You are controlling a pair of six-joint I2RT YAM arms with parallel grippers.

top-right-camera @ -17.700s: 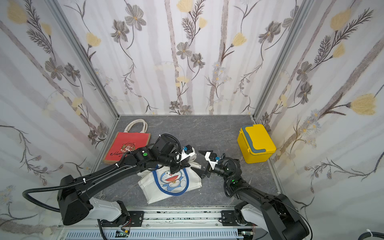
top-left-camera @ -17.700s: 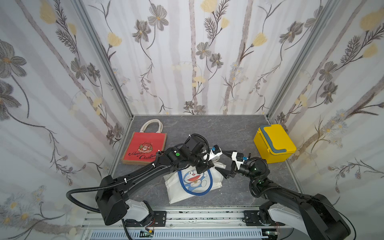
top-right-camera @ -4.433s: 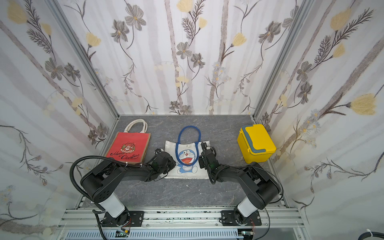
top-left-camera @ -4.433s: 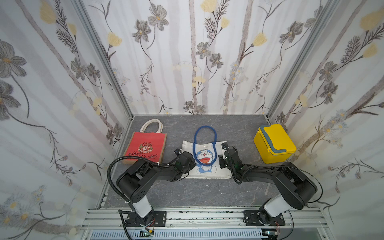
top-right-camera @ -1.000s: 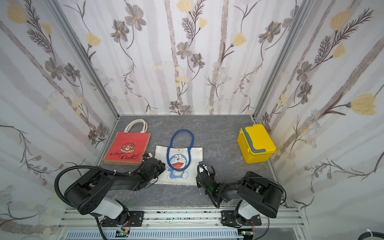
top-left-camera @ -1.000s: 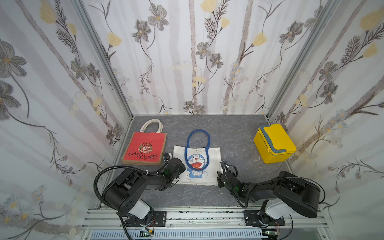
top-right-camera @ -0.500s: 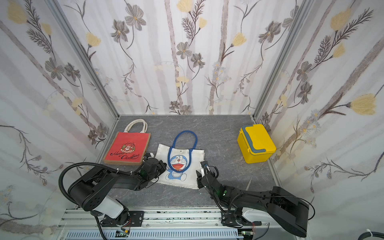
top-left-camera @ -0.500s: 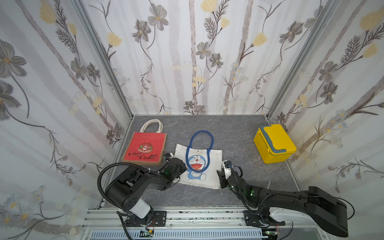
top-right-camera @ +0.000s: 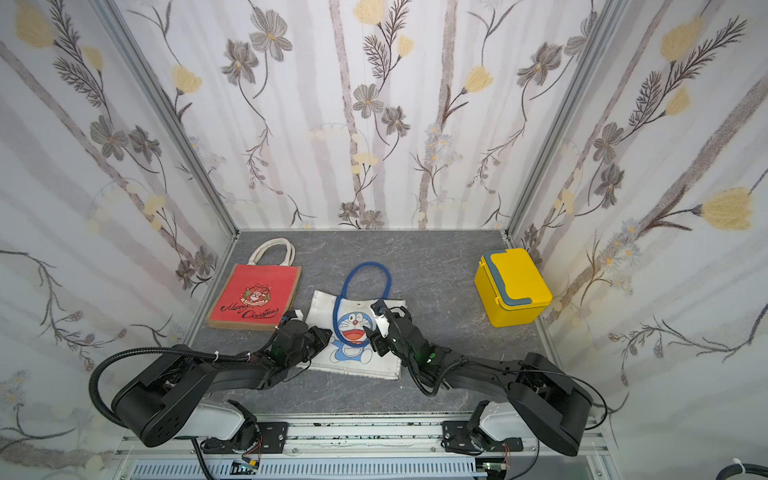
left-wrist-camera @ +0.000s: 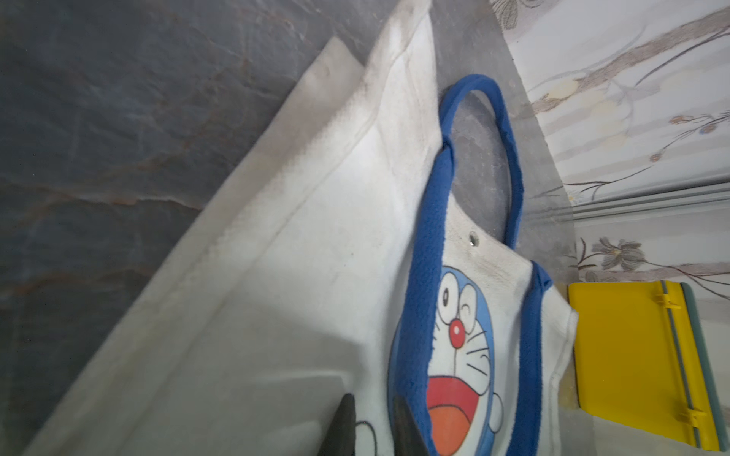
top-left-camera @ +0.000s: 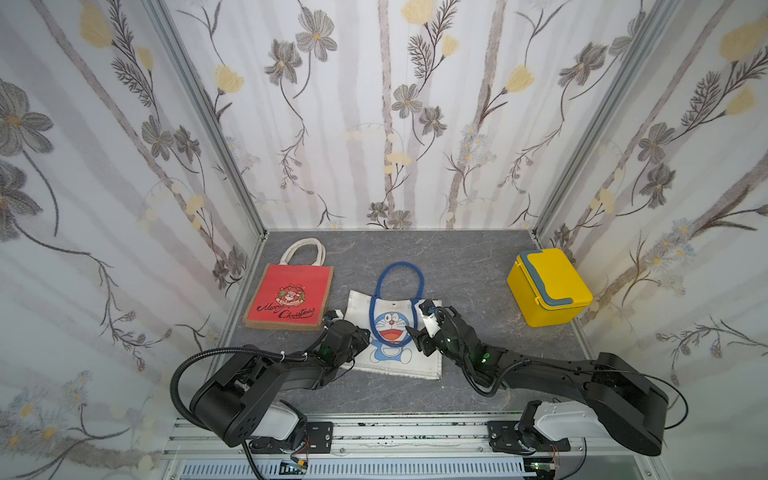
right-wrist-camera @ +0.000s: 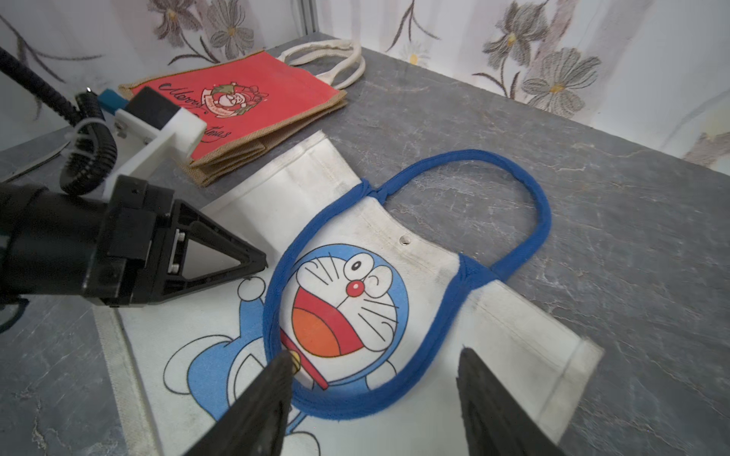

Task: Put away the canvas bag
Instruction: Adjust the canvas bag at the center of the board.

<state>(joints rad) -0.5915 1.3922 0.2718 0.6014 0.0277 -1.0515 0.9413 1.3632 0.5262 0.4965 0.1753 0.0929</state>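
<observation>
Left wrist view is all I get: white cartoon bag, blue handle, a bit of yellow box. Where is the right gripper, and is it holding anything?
Observer: The right gripper hovers over the canvas bag, above its blue handle, jaws wide apart, holding nothing.
Operator: Anything on the bag's other side?
Observer: A red Christmas bag lies flat to its left, with a strip of table between them.
Operator: Is the yellow box open?
Observer: No, the yellow box has its lid shut.
</observation>
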